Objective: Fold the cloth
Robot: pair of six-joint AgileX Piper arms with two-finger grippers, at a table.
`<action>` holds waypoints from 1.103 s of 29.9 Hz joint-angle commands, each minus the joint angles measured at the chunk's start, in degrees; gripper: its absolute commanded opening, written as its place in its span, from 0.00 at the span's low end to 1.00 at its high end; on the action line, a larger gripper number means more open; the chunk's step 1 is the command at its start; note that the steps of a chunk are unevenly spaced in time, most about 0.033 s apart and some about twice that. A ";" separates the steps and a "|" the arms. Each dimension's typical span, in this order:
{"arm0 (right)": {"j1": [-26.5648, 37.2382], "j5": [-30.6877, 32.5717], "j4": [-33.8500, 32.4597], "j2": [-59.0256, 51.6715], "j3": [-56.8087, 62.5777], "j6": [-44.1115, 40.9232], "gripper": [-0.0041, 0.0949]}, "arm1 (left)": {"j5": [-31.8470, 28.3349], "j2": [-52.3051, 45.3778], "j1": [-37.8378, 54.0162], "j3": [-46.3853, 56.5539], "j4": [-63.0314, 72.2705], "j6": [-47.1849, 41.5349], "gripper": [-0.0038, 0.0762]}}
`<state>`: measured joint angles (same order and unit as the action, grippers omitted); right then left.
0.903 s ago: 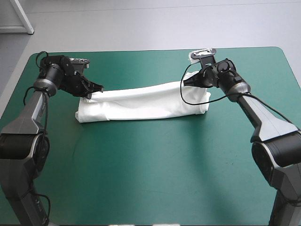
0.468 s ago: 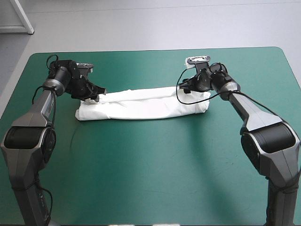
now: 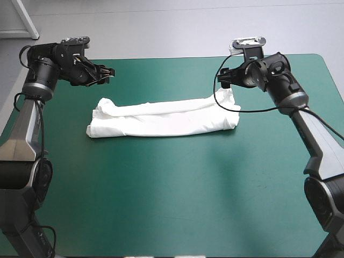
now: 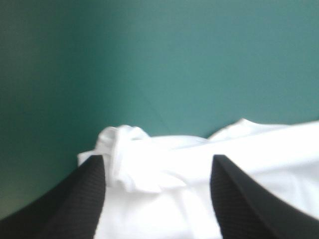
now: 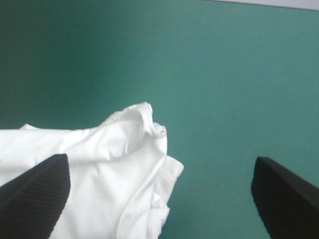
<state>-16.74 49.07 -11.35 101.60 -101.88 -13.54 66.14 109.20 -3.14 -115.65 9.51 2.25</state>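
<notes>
Since earlier frames: both grippers have come up off the T-shirt (image 3: 161, 115) & drawn back toward the far edge; you had them at the bundle's 2 ends before.

L gripper (image 3: 109, 72): hovers above & just beyond the left end, fingers (image 4: 89, 189) apart, nothing held.

R gripper (image 3: 222, 81): hovers above the right end, fingers (image 5: 45, 184) spread wide, likewise released.

T-shirt: white, folded into 1 long narrow band. You'll find it lying crosswise on the teal-green cover (image 3: 172, 193), in the table's far half, approx. centred betw. left & right edges. Lengthwise creases run along the top. Left end is bunched into a small rumpled lump. Right end is thicker, with 1 corner puffed up & layers showing at the edge. The whole band rests on the cover.
</notes>
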 commanded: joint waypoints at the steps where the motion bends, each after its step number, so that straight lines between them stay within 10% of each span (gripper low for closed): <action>1: 2.57 1.14 4.80 -2.89 -1.13 3.26 0.98 | 0.37 -3.02 -1.76 0.71 10.32 3.72 0.37; 5: 6.97 1.69 17.15 -2.89 1.12 8.97 0.98 | -2.54 -2.60 -6.06 6.34 12.30 7.26 0.03; 12: 14.59 6.51 34.00 -1.04 3.33 17.20 0.98 | -12.31 0.34 -13.62 14.56 12.40 7.36 0.04; 33: 15.22 6.05 42.41 10.52 3.33 19.24 0.98 | -16.25 13.46 -18.64 15.06 12.15 5.35 0.04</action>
<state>-2.04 56.87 28.75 113.51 -97.17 4.87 49.92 122.63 -21.11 -100.40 21.58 8.08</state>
